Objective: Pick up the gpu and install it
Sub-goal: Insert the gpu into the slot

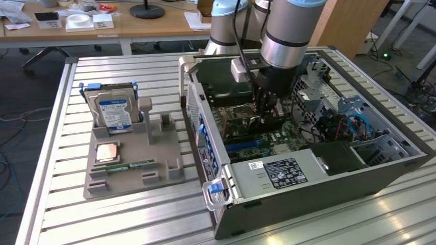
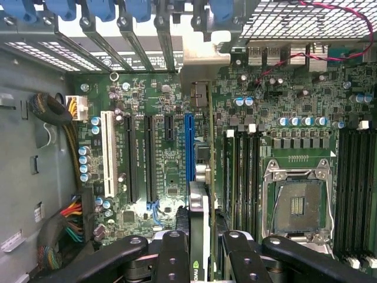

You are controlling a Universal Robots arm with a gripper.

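Observation:
The gpu [image 2: 198, 218] is seen edge-on in the wrist view, a thin card with a black cooler. Its silver bracket [image 2: 206, 59] reaches the case's rear slot openings. My gripper [image 2: 200, 250] is shut on the card, with one black finger [image 2: 172, 253] on each side of it. The card stands upright over the motherboard [image 2: 159, 177], right beside the long blue slot [image 2: 189, 147]; I cannot tell whether it is seated. In the exterior view my gripper [image 1: 267, 109] reaches down into the open computer case [image 1: 299, 178], with the gpu [image 1: 262, 122] partly hidden beneath it.
Black expansion slots [image 2: 132, 159] and a white one [image 2: 109, 153] lie beside the blue slot, with memory slots [image 2: 241, 165] and a bare CPU socket [image 2: 297, 203] on the other side. A grey fixture tray [image 1: 129, 173] at the exterior view's left holds a hard drive [image 1: 114, 112] and a memory stick [image 1: 126, 166].

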